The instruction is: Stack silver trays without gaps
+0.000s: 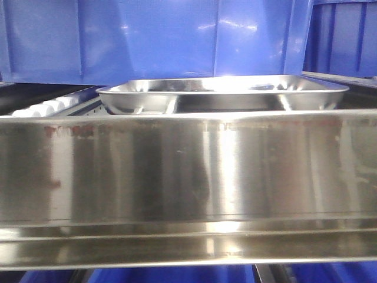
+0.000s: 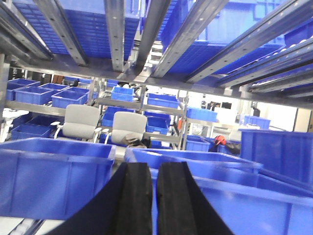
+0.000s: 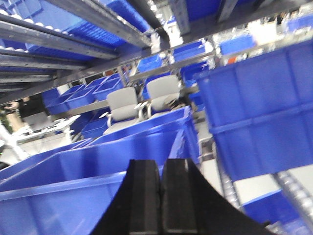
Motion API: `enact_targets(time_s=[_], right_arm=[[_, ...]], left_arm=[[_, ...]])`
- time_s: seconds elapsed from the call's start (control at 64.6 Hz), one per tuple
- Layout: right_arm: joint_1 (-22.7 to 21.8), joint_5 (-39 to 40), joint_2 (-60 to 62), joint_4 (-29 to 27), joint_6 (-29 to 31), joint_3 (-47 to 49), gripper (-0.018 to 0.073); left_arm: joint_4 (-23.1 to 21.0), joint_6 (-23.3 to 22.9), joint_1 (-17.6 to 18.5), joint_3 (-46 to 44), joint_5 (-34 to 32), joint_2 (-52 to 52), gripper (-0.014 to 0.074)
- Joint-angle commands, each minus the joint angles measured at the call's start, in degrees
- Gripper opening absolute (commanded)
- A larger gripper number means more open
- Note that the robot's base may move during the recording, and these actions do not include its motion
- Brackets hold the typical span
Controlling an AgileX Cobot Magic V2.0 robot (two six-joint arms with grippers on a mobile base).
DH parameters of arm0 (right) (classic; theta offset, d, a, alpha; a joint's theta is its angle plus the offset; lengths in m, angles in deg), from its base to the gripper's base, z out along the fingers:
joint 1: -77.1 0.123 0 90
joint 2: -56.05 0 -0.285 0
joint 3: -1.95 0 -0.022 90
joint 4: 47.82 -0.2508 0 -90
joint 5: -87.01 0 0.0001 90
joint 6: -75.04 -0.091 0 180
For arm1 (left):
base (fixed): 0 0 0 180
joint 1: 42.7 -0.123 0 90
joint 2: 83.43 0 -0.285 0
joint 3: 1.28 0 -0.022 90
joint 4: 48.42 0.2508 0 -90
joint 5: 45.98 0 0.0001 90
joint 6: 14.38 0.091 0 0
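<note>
Silver tray [image 1: 224, 94] between rail [image 1: 188, 177] and blue bin [image 1: 153, 35], left end effector [image 2: 154, 196] closed, right end effector [image 3: 160, 196] closed

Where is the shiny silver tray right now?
In the front-facing view, the silver tray sits in the upper middle, just behind the long steel rail and in front of the big blue bin.

Bright, even light from overhead. Hard white glare along the far rim of the silver tray [image 1: 224, 94], soft vertical streaks on the shelf rail [image 1: 188, 177]. Blown-out white background in left wrist view; motion smear in right wrist view.
</note>
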Motion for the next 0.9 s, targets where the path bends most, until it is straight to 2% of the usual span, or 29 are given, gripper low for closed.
enact_targets(time_s=[0.0,0.17,0.356,0.402,0.464,0.542,0.665,0.758,0.805,0.882], right_arm=[[0.86,1.84,-0.38,-0.98,0.55,0.38,-0.0069],[0.95,4.15,-0.47,-1.27,0.55,0.38,-0.0069],[0.95,3.83,-0.74,0.58,1.72,0.38,-0.0069],[0.95,3.22,-1.07,0.67,2.79,0.38,-0.0069],[0.95,3.1,-1.4,0.67,5.2,0.38,-0.0069],[0.95,4.43,-1.81,0.51,6.84,0.51,-0.0069],[1.96,9.68,-2.21,0.51,15.19,0.51,-0.0069],[3.26,15.1,-2.36,-0.13,14.93,0.51,-0.0069],[3.77,13.73,-3.09,-1.07,14.93,1.17,-0.0069],[4.31,3.61,-6.53,-2.61,15.04,4.06,-0.0069]], left_arm=[[-0.67,0.05,0.1,-1.51,0.02,1.35,0.0024],[-1.32,0.05,0.1,-5.49,8.16,8.15,0.0024],[-2.27,0.31,0.1,-9.81,10.7,14.31,0.0024],[-2.58,1.67,0.1,-11.57,11.96,15.23,0.0024],[-3.67,5.91,0.1,-13.52,13.88,16.05,0.0024],[-6.62,10.84,0.1,-15.54,16.85,16.65,0.0024],[-14.96,18.56,0.1,-17.04,21.56,17.7,0.0024],[-20.61,22.32,0.1,-17.04,22.26,18.2,0.0024],[-21.81,22.57,0.1,-17.04,21.78,18.2,0.0024],[-23.29,22.57,0.1,-17.15,21.52,18.34,0.0001]])
